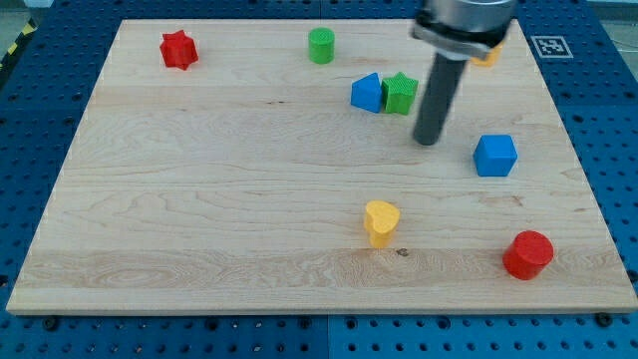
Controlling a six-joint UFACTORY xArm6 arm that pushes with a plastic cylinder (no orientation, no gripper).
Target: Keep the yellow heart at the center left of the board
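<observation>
The yellow heart lies on the wooden board, a little right of centre and toward the view's bottom. My tip is up and to the right of it, well apart from it. The tip stands just right of the green star and left of the blue cube, touching neither.
A blue triangular block touches the green star's left side. A red star is at the top left, a green cylinder at the top middle, a red cylinder at the bottom right. A yellow block is mostly hidden behind the arm.
</observation>
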